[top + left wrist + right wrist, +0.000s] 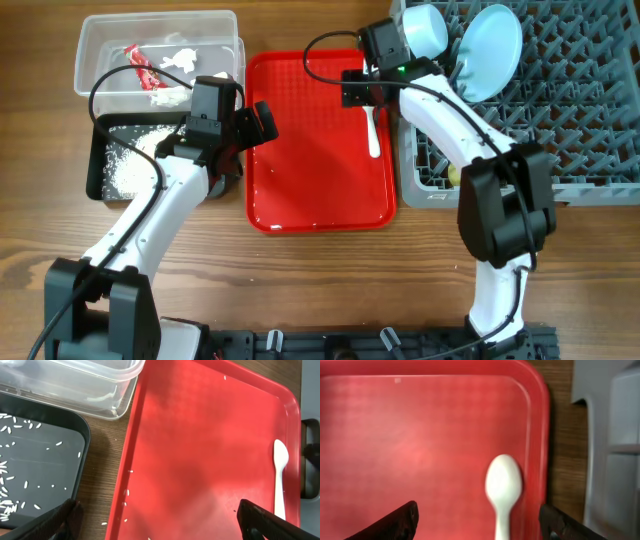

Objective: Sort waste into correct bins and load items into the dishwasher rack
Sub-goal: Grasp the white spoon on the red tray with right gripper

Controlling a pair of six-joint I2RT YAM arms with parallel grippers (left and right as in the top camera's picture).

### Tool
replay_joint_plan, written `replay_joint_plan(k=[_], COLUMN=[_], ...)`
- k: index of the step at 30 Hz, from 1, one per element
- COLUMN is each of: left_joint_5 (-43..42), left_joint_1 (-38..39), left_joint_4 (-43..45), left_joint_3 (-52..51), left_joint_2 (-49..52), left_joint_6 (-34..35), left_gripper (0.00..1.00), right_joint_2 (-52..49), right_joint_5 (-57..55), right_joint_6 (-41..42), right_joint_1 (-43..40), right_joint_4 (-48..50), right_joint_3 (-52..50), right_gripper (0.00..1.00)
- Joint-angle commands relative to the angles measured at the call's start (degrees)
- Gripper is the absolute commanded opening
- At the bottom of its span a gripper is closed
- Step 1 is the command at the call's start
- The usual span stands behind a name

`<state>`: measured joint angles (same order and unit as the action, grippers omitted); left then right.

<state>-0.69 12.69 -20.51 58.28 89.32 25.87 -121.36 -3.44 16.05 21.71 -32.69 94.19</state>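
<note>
A white plastic spoon [373,130] lies along the right side of the flat red tray [320,150]. My right gripper [366,98] is open above the spoon's bowl end. In the right wrist view the spoon [504,485] lies between the open fingers [480,525], nearer the right one. My left gripper [262,120] is open and empty over the tray's left edge [157,527]. The clear tub [160,50] holds a red wrapper [140,68] and white tissue [178,62]. The black tub [100,165] holds rice [130,165]. The grey rack [570,110] holds a light-blue plate [495,50] and a pale bowl [425,30].
A few loose rice grains [127,492] lie on the tray's left rim and on the wood beside it. The black tub [40,460] and clear tub [75,385] stand close to the tray's left side. The rack's wall [615,435] stands just right of the tray.
</note>
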Motion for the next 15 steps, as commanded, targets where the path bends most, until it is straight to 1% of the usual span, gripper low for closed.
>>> replay_joint_plan(k=[1, 11, 15], left_joint_5=[0.8, 0.8, 0.8], left_joint_1=[-0.1, -0.1, -0.1], left_joint_4=[0.2, 0.2, 0.2], left_joint_3=[-0.1, -0.1, -0.1], left_joint_2=[-0.2, -0.2, -0.2], left_joint_6=[0.5, 0.5, 0.5], left_gripper=[1.0, 1.0, 1.0], right_joint_2=[-3.3, -6.7, -6.7], right_joint_5=[-4.7, -4.5, -4.5], right_joint_6=[0.5, 0.4, -0.9], right_joint_1=[0.2, 0.2, 0.2], right_joint_4=[0.6, 4.0, 5.1], right_joint_3=[0.2, 0.2, 0.2], right_gripper=[0.77, 0.75, 0.71])
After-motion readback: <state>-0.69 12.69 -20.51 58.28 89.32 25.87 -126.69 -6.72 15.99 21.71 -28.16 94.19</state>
